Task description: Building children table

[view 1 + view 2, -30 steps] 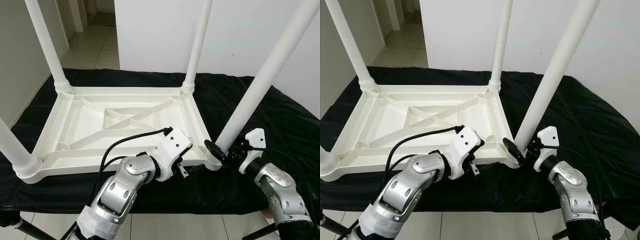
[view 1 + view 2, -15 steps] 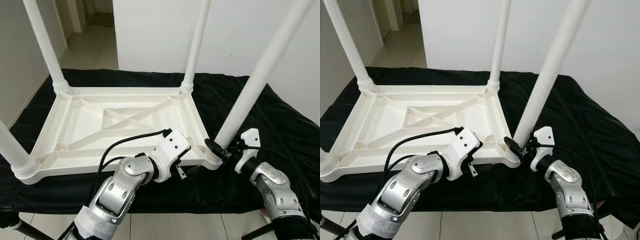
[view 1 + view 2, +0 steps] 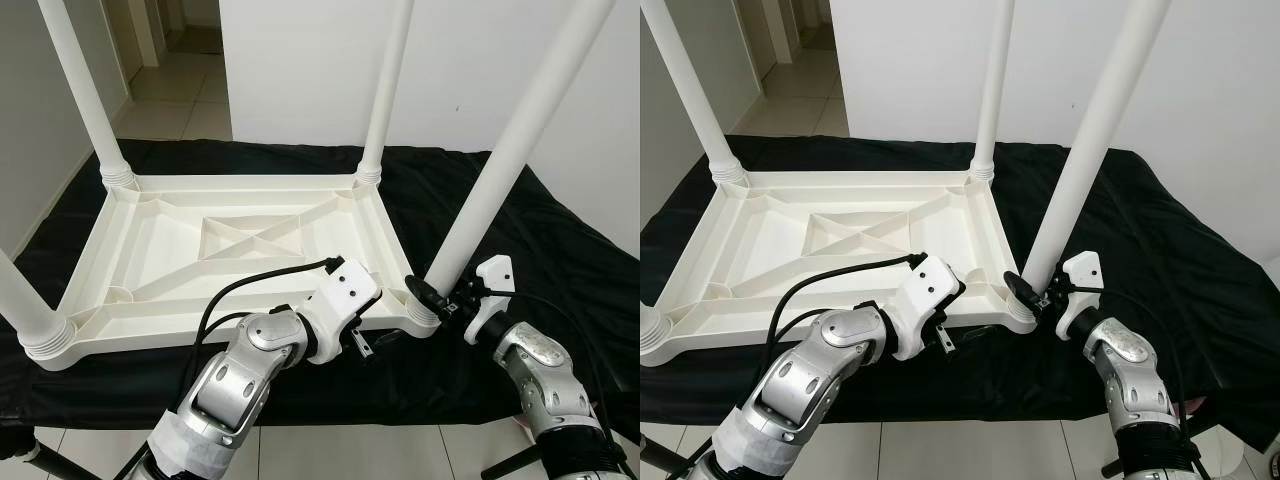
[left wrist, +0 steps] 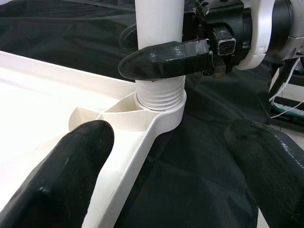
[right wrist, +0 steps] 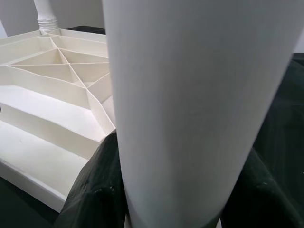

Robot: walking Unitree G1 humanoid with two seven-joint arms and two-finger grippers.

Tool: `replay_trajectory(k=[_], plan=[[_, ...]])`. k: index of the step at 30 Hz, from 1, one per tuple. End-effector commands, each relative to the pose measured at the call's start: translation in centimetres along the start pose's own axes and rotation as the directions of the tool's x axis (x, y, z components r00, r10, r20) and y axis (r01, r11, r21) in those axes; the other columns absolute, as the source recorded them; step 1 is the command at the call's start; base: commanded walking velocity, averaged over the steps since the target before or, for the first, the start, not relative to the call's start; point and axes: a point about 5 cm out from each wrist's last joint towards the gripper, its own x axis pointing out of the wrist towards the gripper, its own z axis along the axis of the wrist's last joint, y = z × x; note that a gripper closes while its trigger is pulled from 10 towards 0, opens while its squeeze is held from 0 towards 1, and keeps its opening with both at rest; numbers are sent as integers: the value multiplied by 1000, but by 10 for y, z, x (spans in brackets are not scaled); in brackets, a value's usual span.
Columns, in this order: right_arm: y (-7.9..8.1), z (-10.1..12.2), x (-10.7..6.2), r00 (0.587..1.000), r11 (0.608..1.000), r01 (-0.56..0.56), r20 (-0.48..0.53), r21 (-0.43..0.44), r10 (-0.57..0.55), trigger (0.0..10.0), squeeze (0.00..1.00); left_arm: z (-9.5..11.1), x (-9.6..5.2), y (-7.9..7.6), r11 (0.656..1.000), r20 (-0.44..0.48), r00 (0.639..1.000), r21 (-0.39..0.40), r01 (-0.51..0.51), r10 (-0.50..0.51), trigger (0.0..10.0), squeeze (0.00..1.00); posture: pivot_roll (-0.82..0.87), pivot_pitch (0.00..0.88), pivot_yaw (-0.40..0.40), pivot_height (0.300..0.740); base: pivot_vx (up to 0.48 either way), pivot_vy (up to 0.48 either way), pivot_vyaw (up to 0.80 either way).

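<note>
Right end effector (image 3: pixel 437 303) clamps near-right leg (image 3: pixel 500 165) above socket; leg now steeper than before, seating nearly done. Left end effector (image 4: pixel 166 190) wide, beside tabletop (image 3: pixel 170 250) corner.

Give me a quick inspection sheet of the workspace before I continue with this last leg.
Surface: black cloth over the work table, wrinkled.
Job's things: white tabletop lies upside down, ribs up; four white legs stand in its corner sockets; the near-right leg leans to the right at its socket.
Clutter: nothing seen.
Grippers: right gripper shut on the near-right leg just above the socket; left gripper open, fingers either side of the tabletop's near-right corner edge.
Cables: black cable loops over the left arm; another runs along the right forearm.
Surroundings: white wall behind, tiled floor, doorway far left.
</note>
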Motion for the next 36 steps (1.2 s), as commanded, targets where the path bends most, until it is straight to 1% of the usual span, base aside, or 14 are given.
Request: replay_trajectory(k=[1, 3, 6, 11, 13, 15, 18, 19, 20, 25, 26, 28, 33, 36], plan=[[11, -16, 1, 999, 998, 0, -51, 58, 2, 10000, 0, 3, -1, -1, 1000, 11, 1000, 4, 4, -4, 10000, 0, -66, 0, -28, 740, 0, 0, 0], [14, -16, 2, 996, 994, 80, -37, 70, -78, 10000, 0, 3, -1, -2, 1000, 12, 1000, 4, 6, -6, 10000, 0, -67, 0, -31, 740, 0, 0, 0], [16, -16, 4, 994, 991, 108, -34, 80, -105, 10000, 0, 3, -1, -2, 1000, 13, 1000, 5, 7, -7, 10000, 0, -68, 0, -36, 740, 0, 0, 0], [25, -22, 9, 966, 967, 247, -88, 57, -242, 10000, 0, 3, 0, -3, 1000, 15, 1000, 7, 10, -10, 10000, 0, -71, 0, -43, 740, 0, 0, 0], [25, -22, 9, 966, 967, 247, -88, 57, -242, 10000, 0, 3, 0, -3, 1000, 15, 1000, 7, 10, -10, 10000, 0, -71, 0, -43, 740, 0, 0, 0], [35, -24, 15, 931, 934, 353, -121, 62, -344, 10000, 0, 3, 0, -3, 1000, 16, 1000, 8, 9, -10, 10000, 0, -74, 0, -46, 740, 0, 0, 0], [40, -25, 17, 910, 912, 403, -140, 77, -390, 10000, 0, 3, 0, -4, 1000, 16, 1000, 9, 9, -9, 10000, 0, -74, 0, -48, 740, 0, 0, 0], [46, -25, 19, 882, 884, 460, -157, 83, -444, 10000, 0, 2, 0, -4, 1000, 16, 1000, 11, 9, -9, 10000, 0, -74, 0, -51, 740, 0, 0, 0], [46, -25, 19, 882, 884, 460, -157, 83, -444, 10000, 0, 2, 0, -4, 1000, 16, 1000, 11, 9, -9, 10000, 0, -74, 0, -51, 740, 0, 0, 0], [64, -25, 22, 806, 805, 583, -207, 108, -555, 10000, 0, 2, 0, -4, 1000, 17, 1000, 15, 10, -10, 10000, 0, -74, 0, -58, 740, 0, 0, 0], [64, -25, 22, 806, 805, 583, -207, 108, -555, 10000, 0, 2, 0, -4, 1000, 17, 1000, 15, 10, -10, 10000, 0, -74, 0, -58, 740, 0, 0, 0], [74, -23, 24, 764, 757, 638, -234, 141, -601, 10000, 0, 2, 0, -2, 1000, 16, 1000, 18, 7, -8, 10000, 0, -73, 0, -64, 740, 0, 0, 0], [78, -21, 26, 742, 725, 666, -251, 176, -621, 10000, 0, 2, -1, -1, 1000, 15, 1000, 19, 5, -5, 10000, 0, -73, 0, -65, 740, 0, 0, 0], [81, -17, 28, 755, 730, 654, -237, 199, -611, 10000, 0, 1, -1, -1, 1000, 14, 1000, 20, 4, -4, 10000, 0, -74, 0, -65, 740, 0, 0, 0]])
